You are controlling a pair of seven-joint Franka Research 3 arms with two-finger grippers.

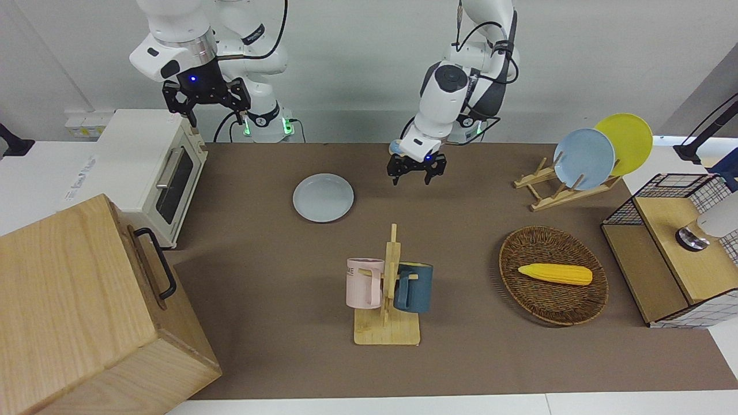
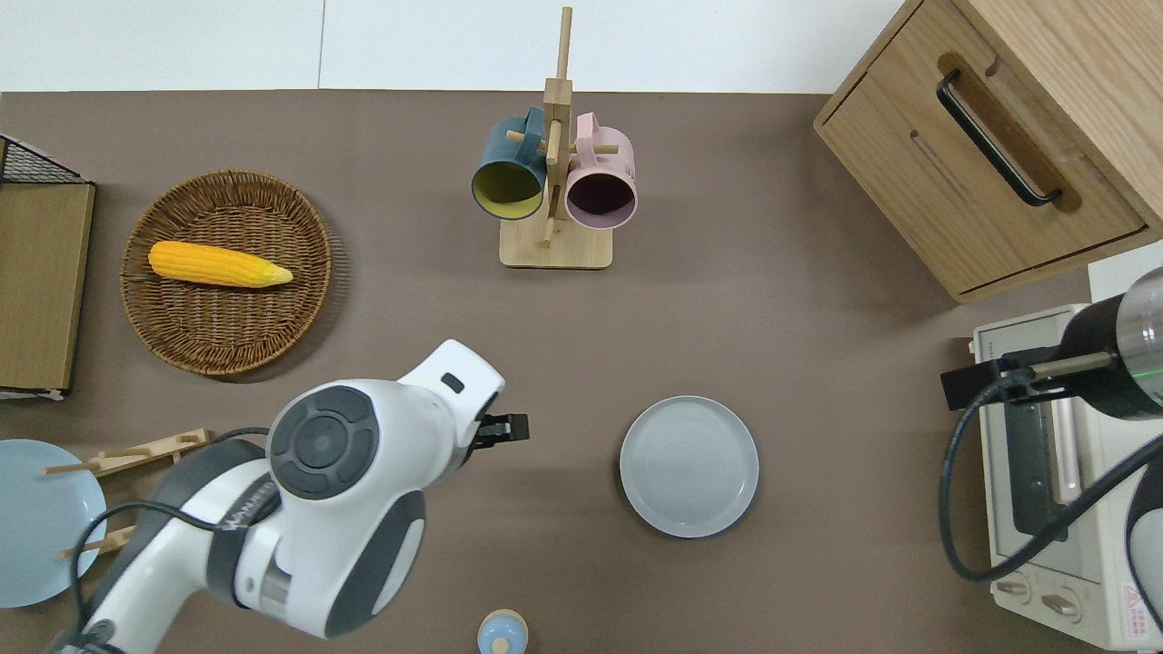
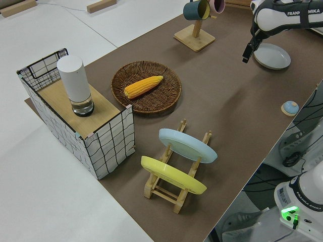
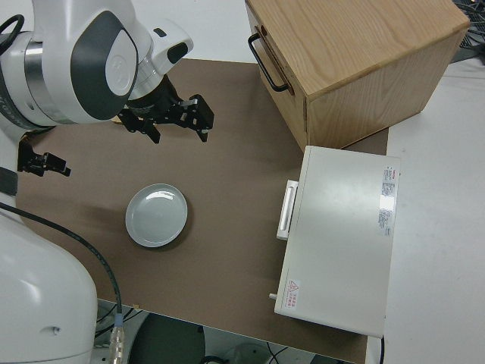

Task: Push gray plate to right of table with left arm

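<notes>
Oak-coloured cabinet [image 1: 86,311] fills the nearest corner of the front view, then the toaster oven [image 1: 153,170]. Next along, the gray plate [image 1: 323,197] lies flat on the table [image 1: 277,346], nearer the robots than the mug rack [image 1: 387,300]. Over bare mat beside it, well apart, hangs the left gripper [image 1: 416,172] — fingers spread, holding and touching nothing. Judged well done, it should drop low at the rim facing it and shove level, steadily, toward the oven's end. Right arm is parked.

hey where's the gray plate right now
The gray plate lies flat on the table, nearer the robots than the mug rack, between the left gripper and the toaster oven.
</notes>
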